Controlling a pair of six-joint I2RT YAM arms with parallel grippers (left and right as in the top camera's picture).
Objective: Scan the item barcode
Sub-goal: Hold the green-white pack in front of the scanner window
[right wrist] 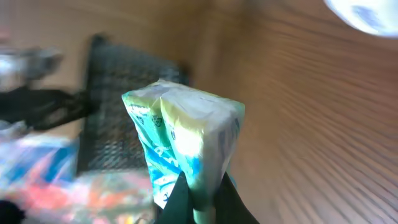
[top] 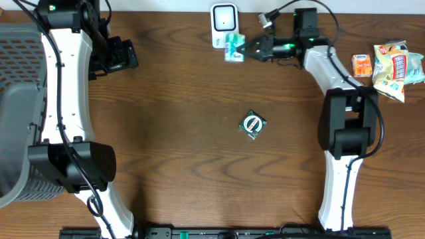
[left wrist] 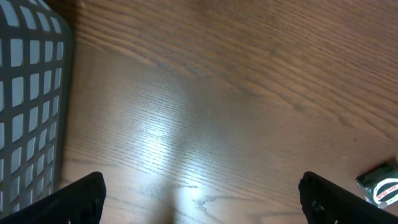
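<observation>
Overhead: my right gripper [top: 247, 48] pinches the teal-and-white soft packet [top: 234, 48] just beside the white boxy scanner [top: 224, 25]; my left gripper [top: 125, 56] hangs over the brown wooden table [top: 172, 119].
Left wrist: jaws spread wide, nothing between; grey mesh basket [left wrist: 28, 106] at left.
Right wrist: jaws clamped on the packet's lower edge, the packet upright.

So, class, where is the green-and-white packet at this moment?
In the overhead view the green-and-white packet is near the far edge of the table, around the middle, pinched in the right tool beside the white scanner.
</observation>
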